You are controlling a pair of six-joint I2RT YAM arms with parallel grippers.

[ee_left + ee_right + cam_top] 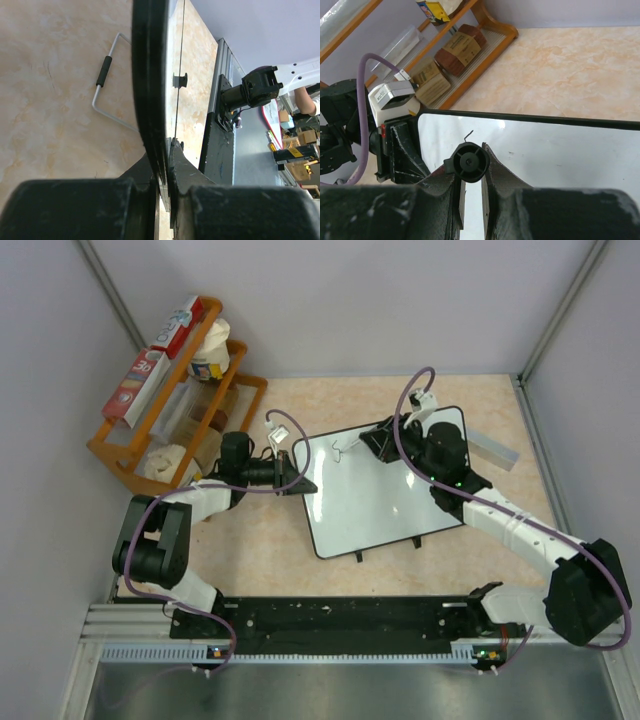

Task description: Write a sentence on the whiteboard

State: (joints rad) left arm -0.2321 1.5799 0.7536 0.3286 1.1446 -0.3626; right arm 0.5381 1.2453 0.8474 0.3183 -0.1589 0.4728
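The whiteboard (385, 490) lies tilted in the middle of the table, glossy white with a thin black rim. My left gripper (298, 480) is shut on its left edge; in the left wrist view the rim (150, 75) runs between my fingers (167, 165). My right gripper (375, 443) hovers over the board's upper left part, shut on a black marker (470, 162) seen end-on, its tip at the board (560, 155). Of the sentence, only one short dark stroke (468, 135) shows, also visible from above (345, 448).
An orange wooden rack (120, 455) with boxes and packets stands at the back left. A small grey flat bar (495, 448) lies right of the board. Black clips (358, 556) sit on the board's near edge. A bent wire handle (104, 72) lies on the table.
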